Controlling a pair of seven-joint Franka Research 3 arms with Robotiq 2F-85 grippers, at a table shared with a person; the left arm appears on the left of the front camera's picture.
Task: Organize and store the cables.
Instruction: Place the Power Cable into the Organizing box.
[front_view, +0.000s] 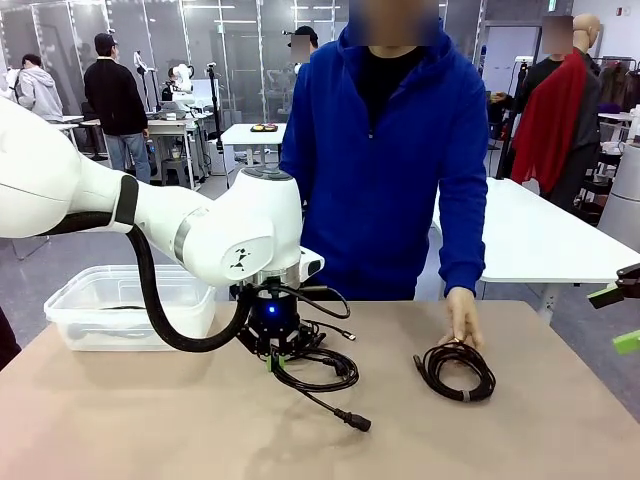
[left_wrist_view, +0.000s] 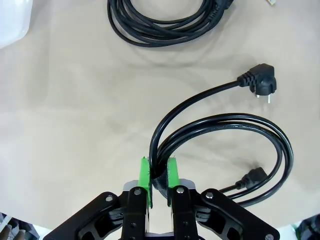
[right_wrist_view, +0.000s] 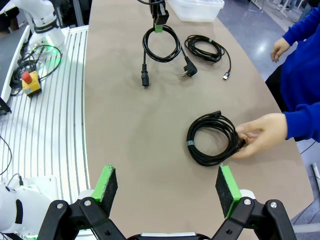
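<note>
Gripping the power cable (left_wrist_view: 225, 121) tight in left claw (left_wrist_view: 159, 167), just right of the bin (front_view: 80, 310), with right claw (right_wrist_view: 167, 182) gaping, empty

Front camera faces the person (front_view: 395, 170) across the table (front_view: 120, 420); wrist cameras overlook it, left closest.

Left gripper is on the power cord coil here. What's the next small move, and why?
Probably a short lift straight up. The left gripper is shut on the bundled power cord, which hangs above the table, and the clear bin stands just to the robot's left; its wall must be cleared before carrying the cord over.
</note>
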